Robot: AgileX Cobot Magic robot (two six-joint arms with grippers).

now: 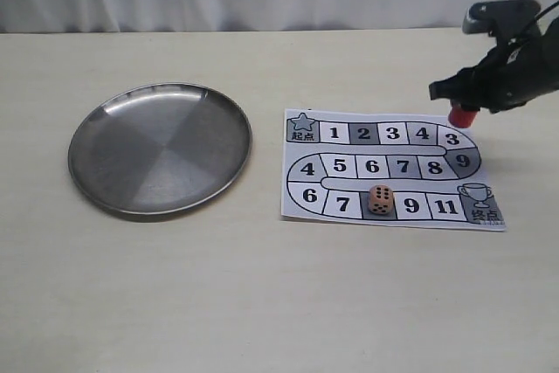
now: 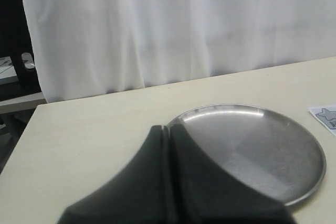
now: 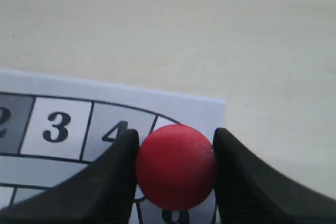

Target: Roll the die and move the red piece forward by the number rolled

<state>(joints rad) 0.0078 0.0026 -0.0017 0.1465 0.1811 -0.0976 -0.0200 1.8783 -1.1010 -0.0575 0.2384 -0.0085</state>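
Red piece [image 1: 462, 117] is at the far right corner of the board [image 1: 349, 120], over the bend of the track just past square 4. The right jaws pinch it. In the right wrist view one black pad presses each flank of the red piece [image 3: 176, 166] with no gap on either side. Its long axis is upright, and the jaws reach in from the right and from above. Its base hangs clear of the paper. The die [image 1: 379, 200] stands on the near row of the board, between 7 and 9, well apart from the piece. It shows pips, but the top count is too small to read with confidence. From the bend the track curves down past 9, runs left along the middle row, then comes back along the near row. The die likely obstructs only a long count that reaches that row. The plate [image 1: 160, 150] lies on the desk [image 1: 262, 303] left of the board, not touching it. The left jaws are pressed together on nothing, above the desk by the plate's rim, and are not in the exterior view. The right arm is the one placed for the move.
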